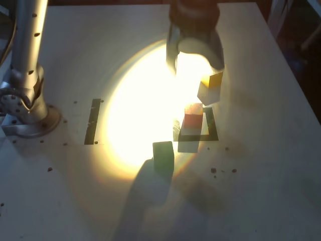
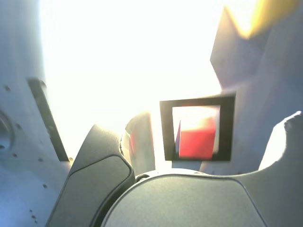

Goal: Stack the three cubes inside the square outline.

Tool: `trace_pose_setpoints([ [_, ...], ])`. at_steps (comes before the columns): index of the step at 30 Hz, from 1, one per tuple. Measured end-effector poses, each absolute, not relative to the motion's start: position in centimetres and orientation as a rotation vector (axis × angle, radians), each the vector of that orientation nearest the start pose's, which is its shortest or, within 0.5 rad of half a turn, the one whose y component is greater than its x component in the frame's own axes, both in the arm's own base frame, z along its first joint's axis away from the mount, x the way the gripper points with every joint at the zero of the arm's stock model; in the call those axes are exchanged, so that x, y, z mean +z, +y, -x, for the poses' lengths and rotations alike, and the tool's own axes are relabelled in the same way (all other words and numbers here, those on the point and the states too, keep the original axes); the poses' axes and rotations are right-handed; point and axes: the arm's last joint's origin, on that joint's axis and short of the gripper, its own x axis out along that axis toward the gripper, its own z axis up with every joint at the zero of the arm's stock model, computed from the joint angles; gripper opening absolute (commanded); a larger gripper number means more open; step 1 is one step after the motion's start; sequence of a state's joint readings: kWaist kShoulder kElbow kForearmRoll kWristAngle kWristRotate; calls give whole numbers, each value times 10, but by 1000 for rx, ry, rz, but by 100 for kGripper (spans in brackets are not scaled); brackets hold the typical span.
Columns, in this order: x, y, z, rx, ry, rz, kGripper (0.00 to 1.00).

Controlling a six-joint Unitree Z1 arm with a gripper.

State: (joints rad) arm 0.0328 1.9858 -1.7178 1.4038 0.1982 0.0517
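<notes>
The red cube (image 1: 193,116) (image 2: 198,138) sits inside the square outline (image 1: 210,131) (image 2: 227,127). The yellow cube (image 1: 210,88) (image 2: 271,13) is tilted just past the outline's far edge, below my gripper (image 1: 195,57) and clear of its jaws; I cannot tell whether it touches the table. The green cube (image 1: 163,153) rests on the table outside the outline, nearer the front. In the wrist view the fingers (image 2: 102,165) stand wide apart with nothing between them, so the gripper is open above the outline.
A straight black tape strip (image 1: 93,120) (image 2: 47,118) lies towards the exterior view's left. The arm's base (image 1: 25,100) stands at the left edge. A harsh light washes out the table's middle. Dark specks dot the table.
</notes>
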Motion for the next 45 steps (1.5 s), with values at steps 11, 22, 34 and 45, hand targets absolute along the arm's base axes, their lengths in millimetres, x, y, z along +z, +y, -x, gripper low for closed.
trace_pose_setpoints([
  [11, 294, 101, -389, 116, 1679, -172, 100],
  [22, 254, 134, -407, 288, 1712, 135, 94],
  [34, 231, 121, -418, 319, 1726, 216, 87],
  [45, 217, 122, -429, 323, 1725, 202, 60],
])
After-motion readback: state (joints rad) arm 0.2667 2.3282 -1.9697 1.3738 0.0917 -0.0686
